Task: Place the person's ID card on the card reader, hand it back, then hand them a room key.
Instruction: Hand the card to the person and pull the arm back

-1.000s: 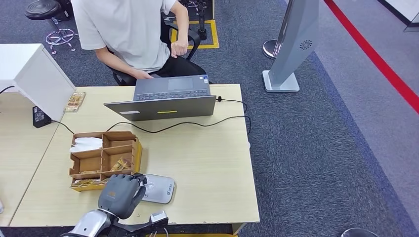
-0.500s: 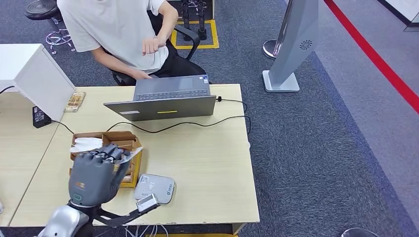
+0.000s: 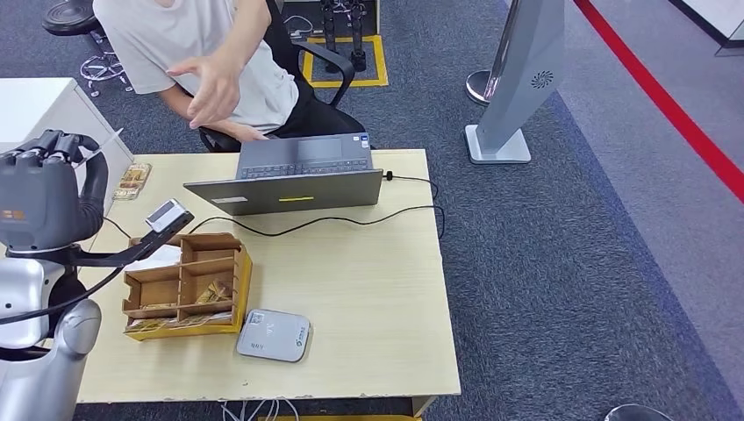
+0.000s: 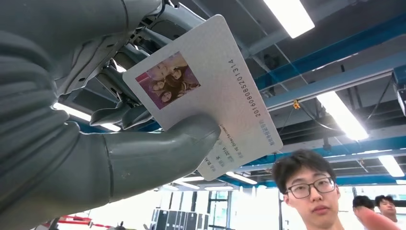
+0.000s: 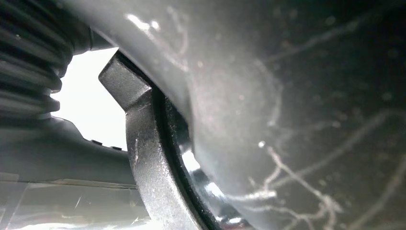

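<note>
My left hand point(image 3: 44, 197) is raised high over the table's left side and holds the white ID card point(image 3: 103, 143), its thin edge pointing toward the person. In the left wrist view the ID card point(image 4: 210, 86), with a small photo and printed numbers, is pinched between the thumb point(image 4: 163, 148) and the darker fingers of my left hand point(image 4: 72, 120). The person point(image 3: 202, 44) sits behind the table and stretches an open hand point(image 3: 209, 88) toward the card, a gap still between them. The grey card reader point(image 3: 274, 335) lies bare near the table's front edge. My right hand point(image 5: 33, 62) shows as a blurred ribbed cover.
A wooden compartment box point(image 3: 186, 282) holding small cards and packets stands left of the reader. An open laptop point(image 3: 294, 180) and its black cable point(image 3: 351, 219) lie at the table's back. A white box point(image 3: 48, 118) stands at the far left. The table's front right part point(image 3: 368, 289) is bare wood.
My left hand has risen from the card reader up to the left, carrying the ID card. The person's hand has swung out toward it.
</note>
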Controlling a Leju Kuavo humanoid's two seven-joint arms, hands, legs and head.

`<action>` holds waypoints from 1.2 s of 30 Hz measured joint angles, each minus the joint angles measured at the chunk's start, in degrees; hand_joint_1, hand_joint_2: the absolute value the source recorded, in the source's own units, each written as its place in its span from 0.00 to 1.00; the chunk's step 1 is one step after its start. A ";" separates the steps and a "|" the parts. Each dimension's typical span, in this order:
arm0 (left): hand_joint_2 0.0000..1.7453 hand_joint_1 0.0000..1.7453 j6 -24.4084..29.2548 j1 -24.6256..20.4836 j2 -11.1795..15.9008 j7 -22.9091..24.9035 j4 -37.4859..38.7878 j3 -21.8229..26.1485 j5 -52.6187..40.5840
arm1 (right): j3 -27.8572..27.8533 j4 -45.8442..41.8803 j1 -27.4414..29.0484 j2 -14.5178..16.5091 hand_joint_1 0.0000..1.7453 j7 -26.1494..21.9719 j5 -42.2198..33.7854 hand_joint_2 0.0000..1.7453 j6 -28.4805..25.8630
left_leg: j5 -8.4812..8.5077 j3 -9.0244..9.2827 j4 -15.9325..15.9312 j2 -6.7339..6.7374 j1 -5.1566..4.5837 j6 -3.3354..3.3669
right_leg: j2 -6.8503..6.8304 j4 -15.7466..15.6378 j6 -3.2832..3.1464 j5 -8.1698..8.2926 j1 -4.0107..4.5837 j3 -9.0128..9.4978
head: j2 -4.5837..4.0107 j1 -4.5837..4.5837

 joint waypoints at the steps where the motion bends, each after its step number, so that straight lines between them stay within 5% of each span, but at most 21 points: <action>1: 1.00 1.00 -0.09 -0.33 -0.10 0.09 0.64 0.14 -0.28 | 0.02 0.00 0.00 0.00 0.00 0.01 0.00 1.00 0.00 | -0.01 -0.01 0.00 0.00 0.00 0.00 | 0.00 -0.01 0.00 0.00 0.00 -0.01 | 0.00 0.01; 9: 1.00 1.00 -0.91 -3.76 -1.65 0.45 6.92 0.48 -1.46 | 0.05 0.00 -0.11 -0.08 0.00 0.45 -0.04 1.00 0.25 | -0.04 -0.01 0.00 0.00 0.00 0.01 | -0.01 -0.02 0.01 -0.01 0.00 -0.01 | 0.00 0.00; 30: 1.00 1.00 -0.73 -3.70 -3.32 -0.27 9.82 0.48 -0.73 | 0.07 -0.02 -0.11 -0.09 0.00 0.70 -0.03 1.00 0.24 | -0.04 -0.01 0.00 0.03 0.00 0.01 | 0.02 -0.02 0.00 -0.01 0.00 -0.02 | 0.00 0.00; 34: 1.00 0.00 -2.05 -3.69 -3.39 -0.75 10.03 0.47 -0.05 | 0.07 -0.02 -0.11 -0.09 0.00 0.69 -0.03 1.00 0.26 | -0.06 -0.02 0.00 0.03 0.00 0.01 | 0.02 -0.02 0.01 -0.02 0.00 -0.02 | 0.00 -0.01; 36: 1.00 0.00 -3.24 -3.67 -3.46 -0.83 10.02 0.46 0.50 | 0.07 -0.02 -0.11 -0.09 0.00 0.69 -0.02 1.00 0.28 | -0.08 -0.02 0.00 0.02 0.00 0.00 | 0.02 -0.02 0.02 -0.04 0.00 -0.02 | 0.00 -0.01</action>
